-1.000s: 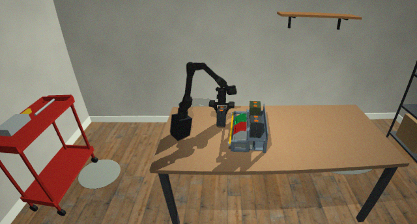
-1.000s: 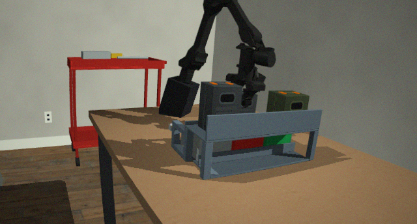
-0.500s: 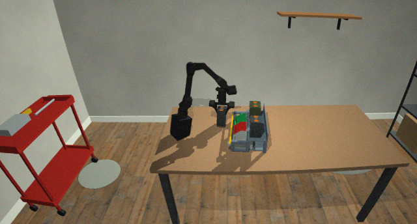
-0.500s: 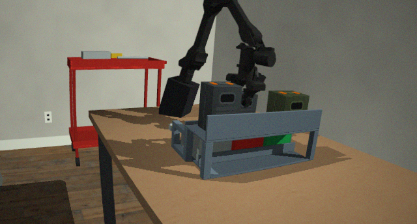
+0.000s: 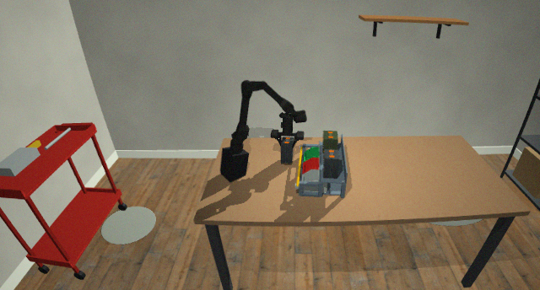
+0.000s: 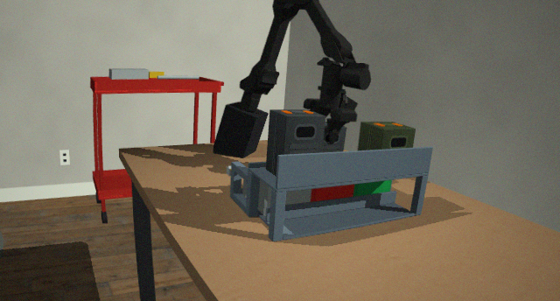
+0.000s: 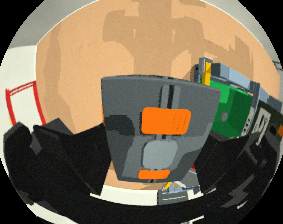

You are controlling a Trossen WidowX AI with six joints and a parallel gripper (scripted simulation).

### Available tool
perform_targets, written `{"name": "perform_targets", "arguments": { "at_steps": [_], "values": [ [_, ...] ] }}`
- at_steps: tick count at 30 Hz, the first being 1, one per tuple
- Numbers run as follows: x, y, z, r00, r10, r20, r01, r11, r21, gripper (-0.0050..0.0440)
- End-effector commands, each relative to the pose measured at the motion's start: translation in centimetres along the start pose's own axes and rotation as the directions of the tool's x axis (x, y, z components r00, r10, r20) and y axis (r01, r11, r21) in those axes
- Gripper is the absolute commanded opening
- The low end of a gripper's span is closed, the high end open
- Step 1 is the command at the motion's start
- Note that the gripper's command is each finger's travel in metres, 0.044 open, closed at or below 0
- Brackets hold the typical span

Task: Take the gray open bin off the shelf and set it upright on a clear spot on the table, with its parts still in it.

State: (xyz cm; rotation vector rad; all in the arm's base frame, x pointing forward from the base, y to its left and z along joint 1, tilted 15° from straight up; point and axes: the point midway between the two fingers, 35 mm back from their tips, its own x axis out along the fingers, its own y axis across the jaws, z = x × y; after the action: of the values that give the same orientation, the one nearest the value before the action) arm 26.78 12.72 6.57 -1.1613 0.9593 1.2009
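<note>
I have the pincer (image 5: 287, 148) clamped on a gray closed case (image 5: 287, 152), near the surface's (image 5: 422, 176) back-left corner. It hangs just beside the gray-blue shelf (image 6: 350, 166); whether its bottom touches the surface I can't tell.

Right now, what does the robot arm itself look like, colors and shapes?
The arm is all matte black: slim rounded links joined by chunky cylindrical joints, rising from a boxy black base. The gripper is black too. No cables or markings are visible.
</note>
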Motion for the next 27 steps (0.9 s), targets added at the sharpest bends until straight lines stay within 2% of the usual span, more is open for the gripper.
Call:
{"name": "perform_targets", "arguments": {
  "at_steps": [1, 11, 12, 16, 27],
  "values": [
    [-1.81, -1.26, 0.62, 0.998, -0.065, 0.026, 0.065, 0.998, -0.009, 0.0],
    [-1.81, -1.26, 0.62, 0.998, -0.065, 0.026, 0.065, 0.998, -0.009, 0.0],
    [-1.03, -0.69, 0.37, 0.999, -0.038, 0.015, 0.038, 0.999, -0.005, 0.0],
    [-1.77, -1.27, 0.62, 0.998, -0.065, 0.026, 0.065, 0.998, -0.009, 0.0],
    [-1.77, -1.27, 0.62, 0.998, -0.065, 0.026, 0.065, 0.998, -0.009, 0.0]
  ]
}}
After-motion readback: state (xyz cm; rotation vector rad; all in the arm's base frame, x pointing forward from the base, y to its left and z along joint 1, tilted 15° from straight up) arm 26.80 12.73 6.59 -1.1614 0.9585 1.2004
